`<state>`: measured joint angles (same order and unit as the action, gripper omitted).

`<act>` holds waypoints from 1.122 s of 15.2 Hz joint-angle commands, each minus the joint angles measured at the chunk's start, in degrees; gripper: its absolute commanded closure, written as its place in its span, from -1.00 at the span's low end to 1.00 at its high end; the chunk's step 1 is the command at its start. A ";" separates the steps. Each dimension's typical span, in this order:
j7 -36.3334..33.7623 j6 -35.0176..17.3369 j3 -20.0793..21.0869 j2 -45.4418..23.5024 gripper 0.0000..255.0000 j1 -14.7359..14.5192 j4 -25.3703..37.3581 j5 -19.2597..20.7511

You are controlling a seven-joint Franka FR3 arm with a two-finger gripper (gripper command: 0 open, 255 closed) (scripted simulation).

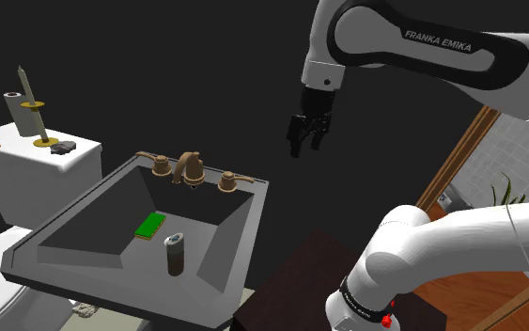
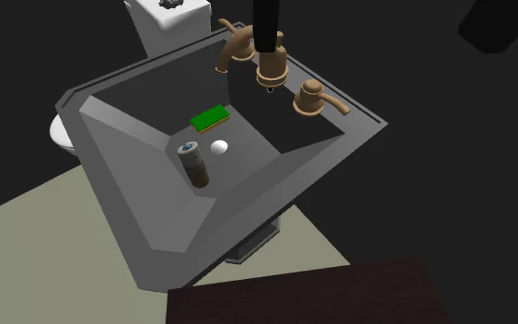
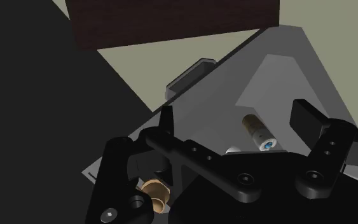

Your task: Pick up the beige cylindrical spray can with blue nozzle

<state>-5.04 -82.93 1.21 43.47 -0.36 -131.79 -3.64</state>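
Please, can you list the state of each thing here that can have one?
Pincer: open, empty, up in the air.
Spray can: standing upright in the sink, not held.
Green pad: lying flat in the sink.
Faucet: no water running.
Toilet paper roll: upright on the toilet tank lid.

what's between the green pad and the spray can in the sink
Bare grey basin floor, apart from a small white round spot just beside that line, in the second exterior view. The green pad and spray can do not touch.
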 commanded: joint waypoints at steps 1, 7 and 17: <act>0.00 0.00 0.00 0.00 -1.00 0.00 0.00 0.00; -2.79 -9.64 3.48 -8.64 -1.00 -0.92 -2.30 -1.61; -7.77 -24.09 8.71 -27.52 -1.00 -2.09 -0.13 -2.02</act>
<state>-12.01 -105.60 9.27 18.30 -2.27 -132.68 -5.71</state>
